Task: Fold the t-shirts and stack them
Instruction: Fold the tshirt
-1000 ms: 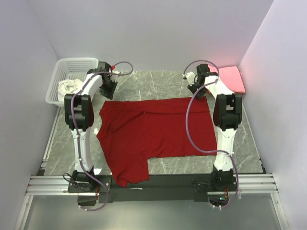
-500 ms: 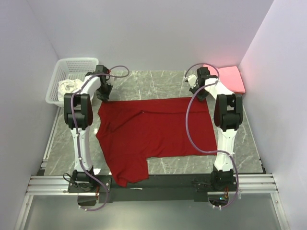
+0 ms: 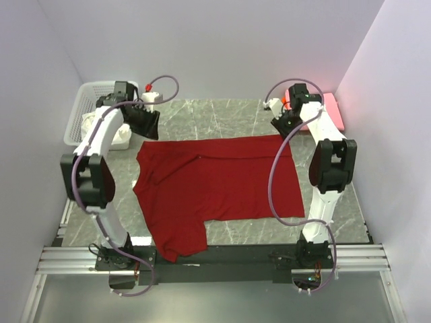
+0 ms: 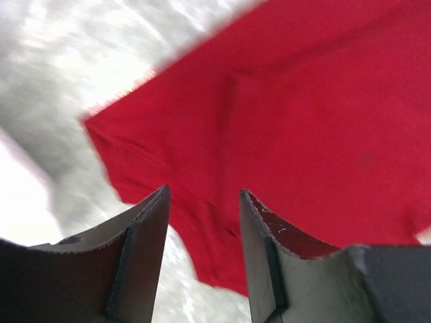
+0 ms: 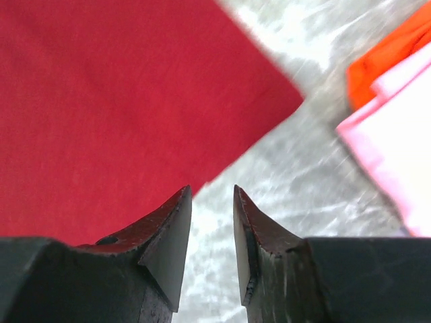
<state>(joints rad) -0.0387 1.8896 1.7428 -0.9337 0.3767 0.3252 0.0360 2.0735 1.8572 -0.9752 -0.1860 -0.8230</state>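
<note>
A deep red t-shirt [image 3: 215, 185] lies spread flat on the grey marble table, one sleeve hanging toward the near edge. My left gripper [image 3: 147, 125] hovers above its far left corner, open and empty. In the left wrist view the red cloth [image 4: 303, 101] lies below the open left gripper [image 4: 202, 195]. My right gripper [image 3: 283, 125] hovers just past the far right corner. In the right wrist view its fingers stand a little apart with nothing between them [image 5: 212, 192], over bare table beside the red shirt's corner [image 5: 135, 101]. A folded pink shirt [image 3: 328, 111] lies on an orange one [image 5: 390, 54] at the back right.
A white lattice basket [image 3: 84, 101] stands at the back left with white cloth [image 3: 94, 124] in it. The walls close in on the left, back and right. The table's marble top [image 3: 222, 114] shows behind the red shirt.
Both arms have swung outward, elbows moving toward the side walls, and the grippers have lifted off the shirt's far corners. The red shirt has barely shifted.
</note>
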